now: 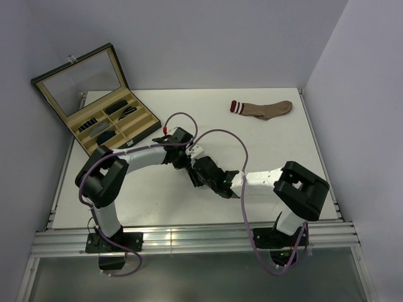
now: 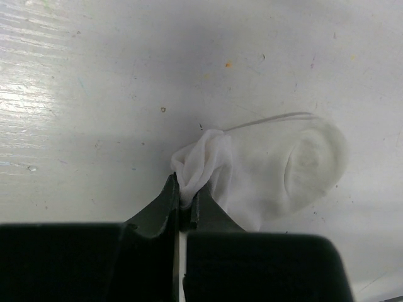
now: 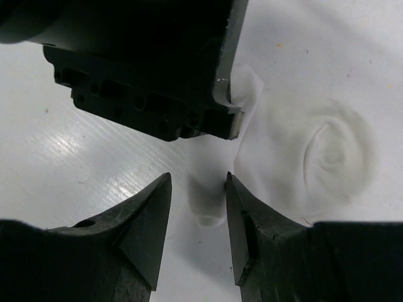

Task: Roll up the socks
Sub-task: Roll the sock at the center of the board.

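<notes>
Two tools share our white sock (image 2: 277, 170): left tool (image 2: 186, 192) pinching its bunched edge, right tool (image 3: 198, 178) parted astride a fold we should tuck tightly.

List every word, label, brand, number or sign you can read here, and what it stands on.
None: no view shows readable text.
The white sock, the brown sock and the case bear no lettering.
The left end effector and right end effector show no marking.
Items in the case are too small to tell.
</notes>
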